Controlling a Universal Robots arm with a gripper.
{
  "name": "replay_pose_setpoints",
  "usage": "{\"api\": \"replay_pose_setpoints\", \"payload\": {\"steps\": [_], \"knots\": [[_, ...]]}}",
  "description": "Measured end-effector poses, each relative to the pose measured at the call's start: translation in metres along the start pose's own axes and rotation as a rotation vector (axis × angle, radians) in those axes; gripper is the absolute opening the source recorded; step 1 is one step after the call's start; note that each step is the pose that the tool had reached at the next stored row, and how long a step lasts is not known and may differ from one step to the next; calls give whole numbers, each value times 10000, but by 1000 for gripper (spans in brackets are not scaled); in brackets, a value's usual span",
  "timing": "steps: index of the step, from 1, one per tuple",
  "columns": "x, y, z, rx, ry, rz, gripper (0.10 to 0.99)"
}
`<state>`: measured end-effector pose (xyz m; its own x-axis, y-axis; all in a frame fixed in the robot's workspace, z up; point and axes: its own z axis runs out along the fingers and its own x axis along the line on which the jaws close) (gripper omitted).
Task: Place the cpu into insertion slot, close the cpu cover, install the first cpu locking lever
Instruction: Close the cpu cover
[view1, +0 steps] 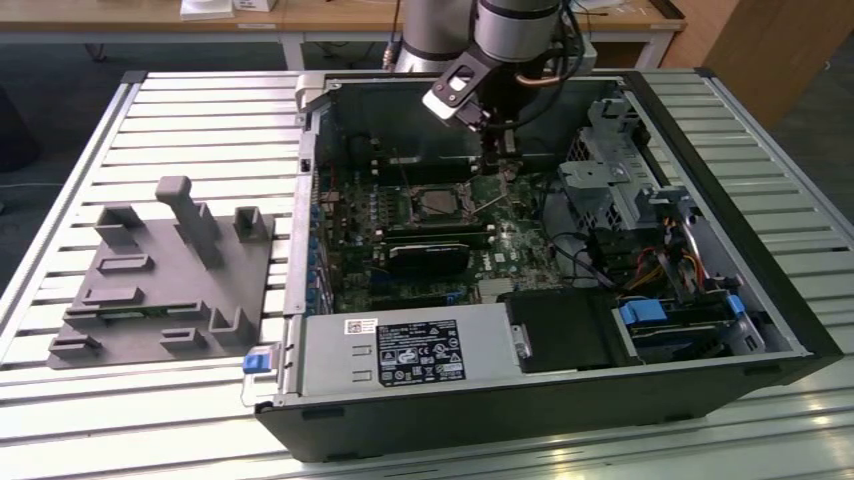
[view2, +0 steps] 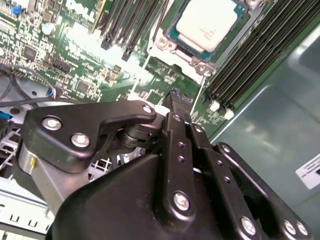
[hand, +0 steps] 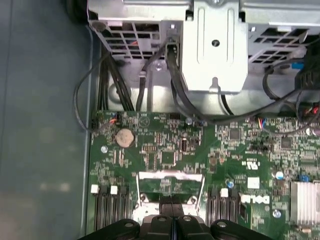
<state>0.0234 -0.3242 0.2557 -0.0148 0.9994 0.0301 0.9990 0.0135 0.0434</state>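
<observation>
One cpu (view2: 207, 22) shows partly cut off in the second wrist view — gripper (view2: 175, 100) pressed together, empty.

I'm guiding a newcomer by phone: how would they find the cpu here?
Look inside the open black computer case, at the green motherboard. The cpu lies between rows of long black memory slots: the only flat, pale silver square.

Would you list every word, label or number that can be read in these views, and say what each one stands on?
Black label on the power supply: print too small to read.
White sticker beside it: too small to read.
White logo on the green motherboard: a maker's mark, not quoted.
White label on the case wall: cut off, unreadable.
</observation>
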Motion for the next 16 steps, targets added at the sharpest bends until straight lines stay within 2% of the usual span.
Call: {"api": "replay_pose_setpoints", "payload": {"steps": [16], "knots": [[12,262,38,4,-8,0,106]]}}
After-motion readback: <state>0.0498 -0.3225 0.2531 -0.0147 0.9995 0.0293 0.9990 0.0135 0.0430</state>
